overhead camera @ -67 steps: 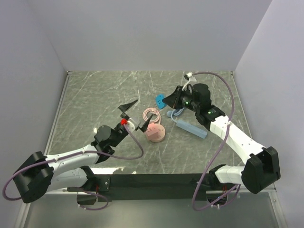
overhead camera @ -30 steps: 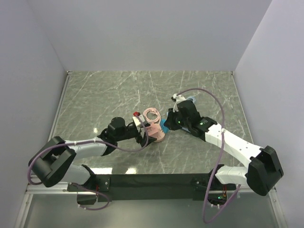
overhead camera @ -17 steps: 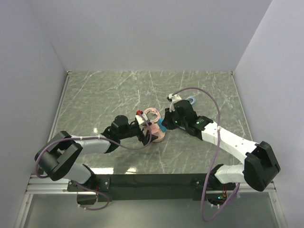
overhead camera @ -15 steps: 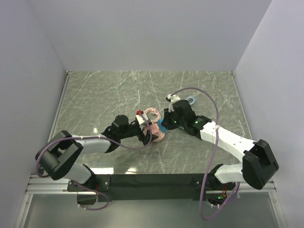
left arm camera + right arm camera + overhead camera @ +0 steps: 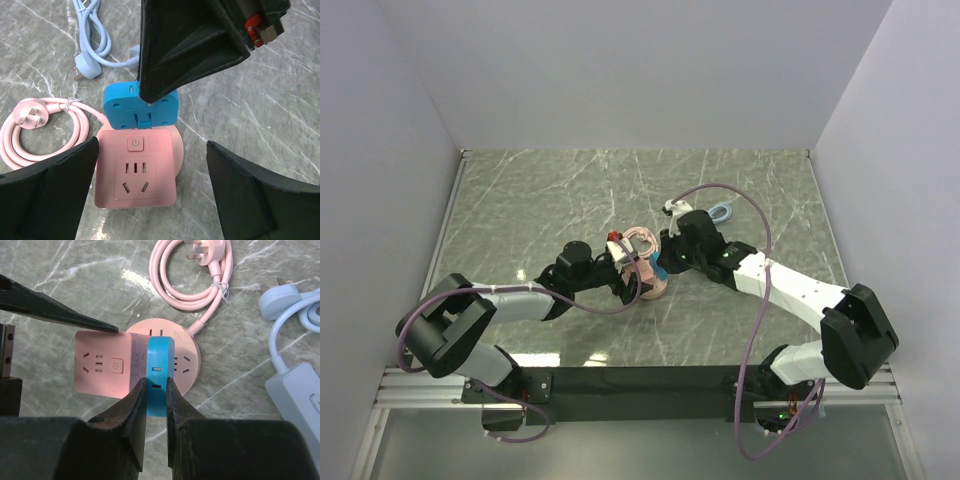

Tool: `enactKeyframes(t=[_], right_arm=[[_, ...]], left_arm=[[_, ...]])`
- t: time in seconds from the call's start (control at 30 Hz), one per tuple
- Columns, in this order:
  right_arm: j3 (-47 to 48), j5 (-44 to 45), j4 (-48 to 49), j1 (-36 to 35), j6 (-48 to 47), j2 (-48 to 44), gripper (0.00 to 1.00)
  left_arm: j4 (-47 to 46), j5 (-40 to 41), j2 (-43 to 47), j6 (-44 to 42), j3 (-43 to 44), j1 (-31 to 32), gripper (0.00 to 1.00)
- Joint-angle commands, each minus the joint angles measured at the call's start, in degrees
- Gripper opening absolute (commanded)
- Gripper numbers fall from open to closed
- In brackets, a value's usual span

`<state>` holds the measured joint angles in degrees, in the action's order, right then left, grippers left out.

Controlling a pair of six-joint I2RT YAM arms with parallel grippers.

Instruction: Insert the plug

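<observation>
signs: a power symbol is seen on the button (image 5: pixel 135 143) at the upper middle of the pink cube (image 5: pixel 160 185) face | words, brands, numbers: none can be read

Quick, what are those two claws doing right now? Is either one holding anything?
The left gripper is open, its fingers either side of the pink cube.
The right gripper is closed, holding the plug.
</observation>
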<state>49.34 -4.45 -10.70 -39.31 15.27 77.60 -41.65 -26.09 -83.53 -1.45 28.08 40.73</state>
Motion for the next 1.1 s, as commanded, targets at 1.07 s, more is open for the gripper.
enactKeyframes(t=[1.07], right_arm=[[3.2,5.4,2.4,-2.5,-3.9,2.6,0.0]], left_arm=[[2.0,0.2,1.5,-1.0,0.0,-0.2,0.95]])
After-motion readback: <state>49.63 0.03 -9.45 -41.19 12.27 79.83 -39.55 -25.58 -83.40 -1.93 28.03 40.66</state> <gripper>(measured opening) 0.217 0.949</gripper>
